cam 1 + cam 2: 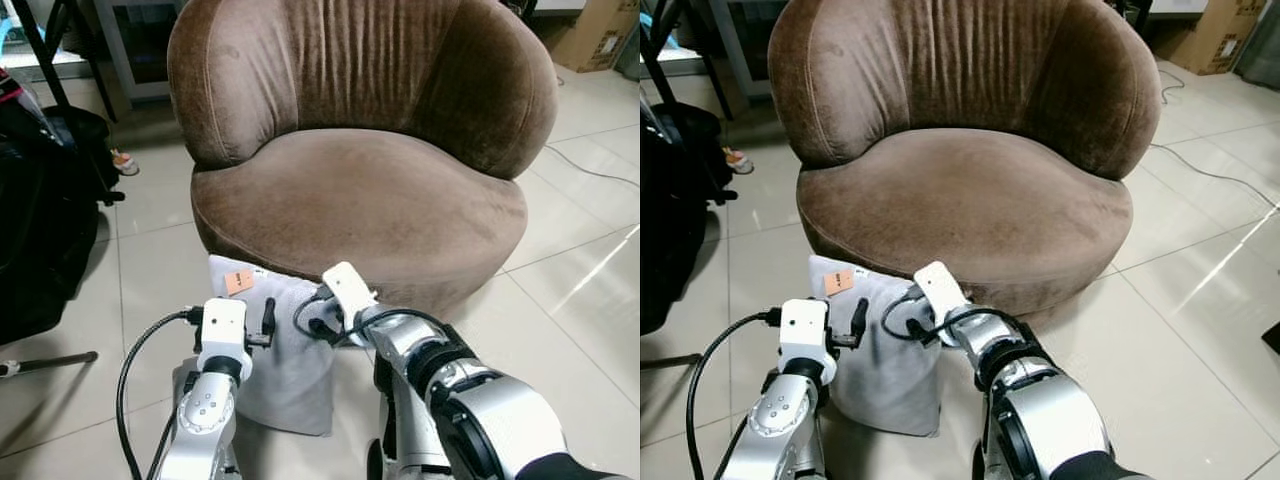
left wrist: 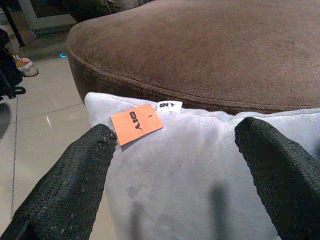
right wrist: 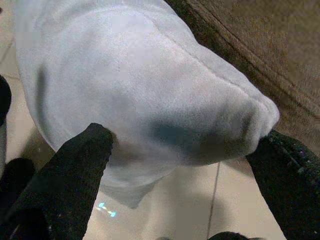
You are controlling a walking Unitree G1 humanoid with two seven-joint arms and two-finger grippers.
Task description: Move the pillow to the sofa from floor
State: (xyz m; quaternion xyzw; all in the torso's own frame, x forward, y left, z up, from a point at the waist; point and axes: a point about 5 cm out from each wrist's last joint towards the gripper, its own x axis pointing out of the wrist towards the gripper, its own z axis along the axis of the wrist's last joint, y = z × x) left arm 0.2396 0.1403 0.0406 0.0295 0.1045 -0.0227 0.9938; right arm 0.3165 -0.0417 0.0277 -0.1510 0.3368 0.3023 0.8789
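A light grey pillow with an orange tag stands on the tiled floor, leaning against the front of the round brown sofa. My left gripper is at the pillow's upper left part, open, its black fingers spread over the pillow face just below the tag. My right gripper is at the pillow's upper right corner, open, with its fingers straddling that corner close to the sofa's base.
A black bag and a dark stand sit to the left. A cardboard box is at the back right, and a cable runs over the tiles there. Open floor lies right of the sofa.
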